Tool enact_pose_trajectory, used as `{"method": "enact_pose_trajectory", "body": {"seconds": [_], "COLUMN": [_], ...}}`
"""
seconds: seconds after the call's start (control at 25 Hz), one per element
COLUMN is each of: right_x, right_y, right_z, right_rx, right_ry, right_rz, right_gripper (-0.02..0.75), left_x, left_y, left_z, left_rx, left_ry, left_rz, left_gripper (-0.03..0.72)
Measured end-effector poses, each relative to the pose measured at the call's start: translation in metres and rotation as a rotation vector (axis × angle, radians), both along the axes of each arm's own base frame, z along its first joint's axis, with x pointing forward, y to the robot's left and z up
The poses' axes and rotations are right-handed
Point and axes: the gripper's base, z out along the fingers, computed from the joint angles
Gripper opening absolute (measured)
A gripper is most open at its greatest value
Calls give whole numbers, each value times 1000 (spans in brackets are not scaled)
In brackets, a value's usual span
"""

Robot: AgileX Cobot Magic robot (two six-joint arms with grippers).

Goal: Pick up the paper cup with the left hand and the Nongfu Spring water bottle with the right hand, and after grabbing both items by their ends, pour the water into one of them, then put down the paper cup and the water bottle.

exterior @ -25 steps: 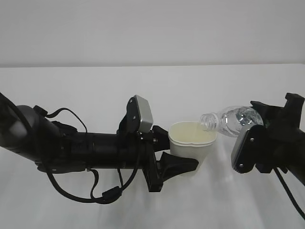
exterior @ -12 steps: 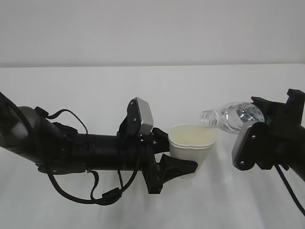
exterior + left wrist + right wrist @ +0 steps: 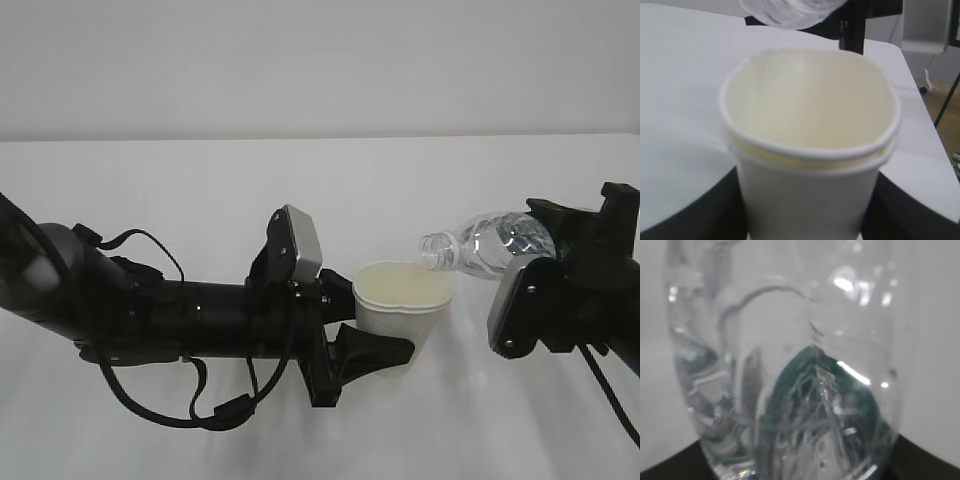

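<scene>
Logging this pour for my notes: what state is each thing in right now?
paper cup: upright, off the table, held by the left gripper, rim squeezed out of round.
water bottle: uncapped, tipped on its side, mouth over the cup's rim, held by the right gripper.

A: Anything different from a second ago?
B: The bottle (image 3: 488,244) has lifted a little; it lay nearer level, and now its mouth dips a little more toward the cup (image 3: 401,306).
A: And the right gripper (image 3: 545,262)?
B: It rose slightly with the bottle.
</scene>
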Motion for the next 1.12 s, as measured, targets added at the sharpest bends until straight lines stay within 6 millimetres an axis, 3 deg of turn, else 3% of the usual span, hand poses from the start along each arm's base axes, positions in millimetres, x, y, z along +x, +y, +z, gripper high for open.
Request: {"method": "enact_pose_trajectory", "body": {"seconds": [1.12], "right_x": [-1], "right_y": [0], "right_z": [7], "right_rx": [-74], "right_ry": [-42], "right_rz": [17], "right_gripper": [383], "left_x": [-2], "left_y": [-1], "left_z": [1], "left_rx": [-19], "left_ry": [13], "left_rz": [-23], "left_gripper": [424]}}
